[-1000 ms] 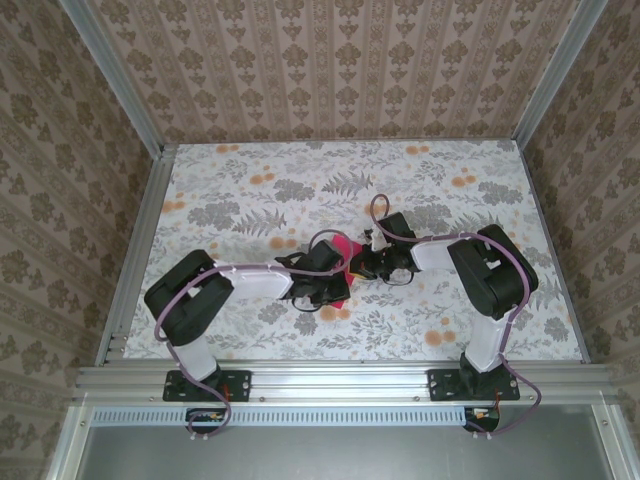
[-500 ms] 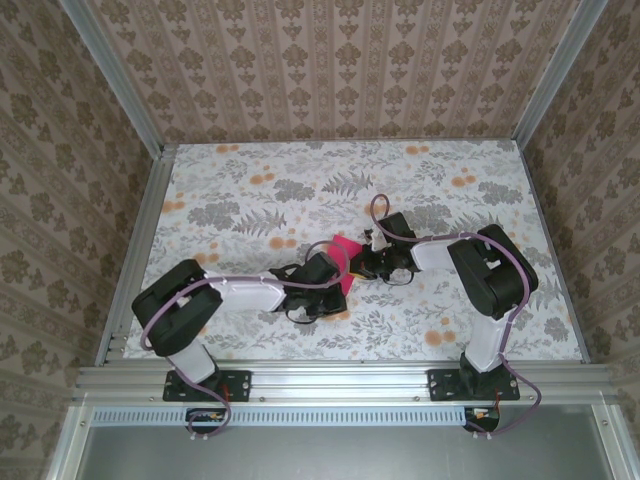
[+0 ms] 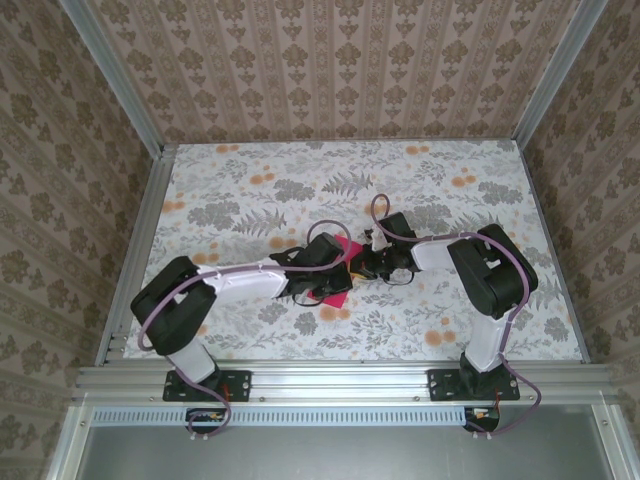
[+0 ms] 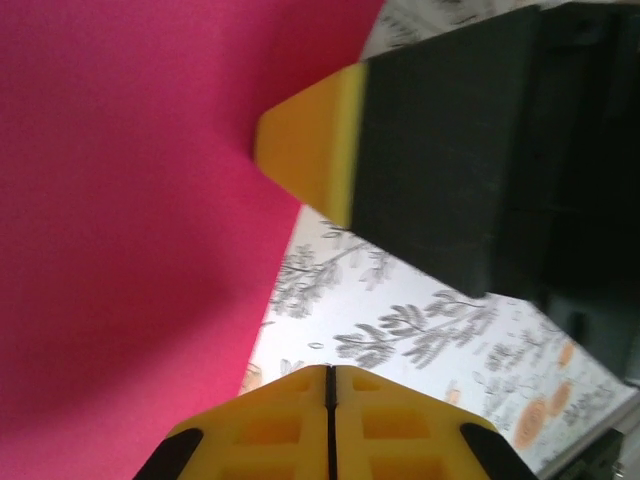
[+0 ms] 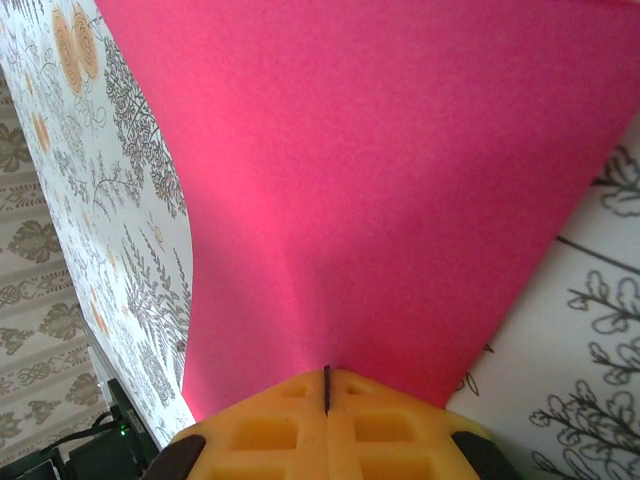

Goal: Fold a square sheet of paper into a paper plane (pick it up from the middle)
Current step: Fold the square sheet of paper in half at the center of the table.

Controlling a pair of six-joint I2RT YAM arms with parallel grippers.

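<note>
The square sheet of paper [image 3: 345, 246] is plain magenta and lies mid-table between the two wrists. In the right wrist view the paper [image 5: 380, 190] spreads away from my right gripper [image 5: 326, 372], which is shut on its near edge; the paper bows up there and its left edge curls off the table. My left gripper [image 4: 328, 372] is shut with nothing in it, its tips over bare table just right of the paper's edge [image 4: 130, 230]. The right gripper's yellow fingertip [image 4: 310, 140] shows there against the paper. From above, the left gripper [image 3: 328, 270] and right gripper [image 3: 359, 262] nearly meet.
The floral tablecloth [image 3: 420, 180] covers the table, with patterned walls behind and at both sides. An aluminium rail [image 3: 340, 378] runs along the near edge by the arm bases. Open room lies on the far half and to either side.
The left arm dipped toward the near edge, uncovering more paper, then swung back up beside the paper. The right arm has stayed still, holding the paper.
</note>
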